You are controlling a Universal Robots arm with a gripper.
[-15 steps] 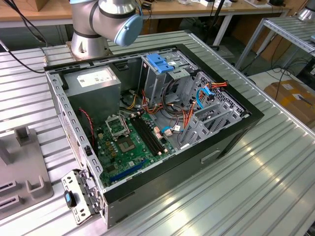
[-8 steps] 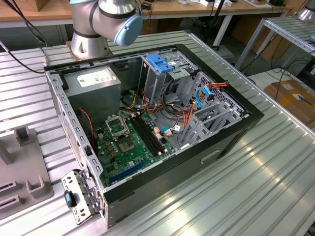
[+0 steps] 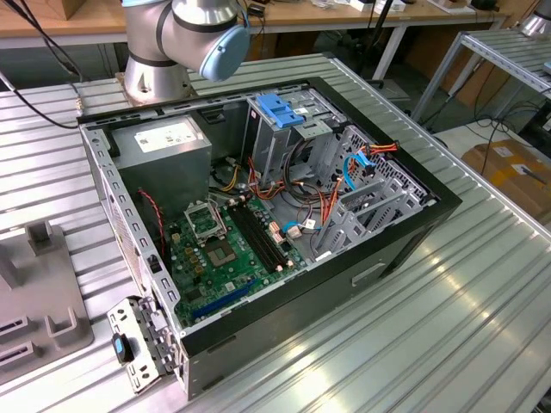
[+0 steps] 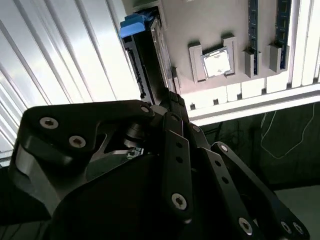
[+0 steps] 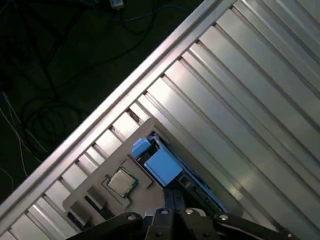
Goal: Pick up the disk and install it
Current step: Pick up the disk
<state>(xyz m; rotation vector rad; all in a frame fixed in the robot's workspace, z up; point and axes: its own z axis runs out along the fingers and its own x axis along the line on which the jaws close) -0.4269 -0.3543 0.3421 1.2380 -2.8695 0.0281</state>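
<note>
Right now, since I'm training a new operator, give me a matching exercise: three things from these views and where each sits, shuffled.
Things:
1. disk
2. processor chip
3. blue latch

Places:
A. atop the drive cage in the open case
B. on edge in the grey tray, by the gripper
C. flat in a recess of that tray

Pairs: 1-B, 2-C, 3-A

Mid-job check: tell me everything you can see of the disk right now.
The disk stands on edge in a slot of the grey holder plate on the ribbed metal table. A bright blue plastic carrier caps its far end; the thin body looks dark. In both wrist views the gripper sits at its near end; contact cannot be told.
</note>
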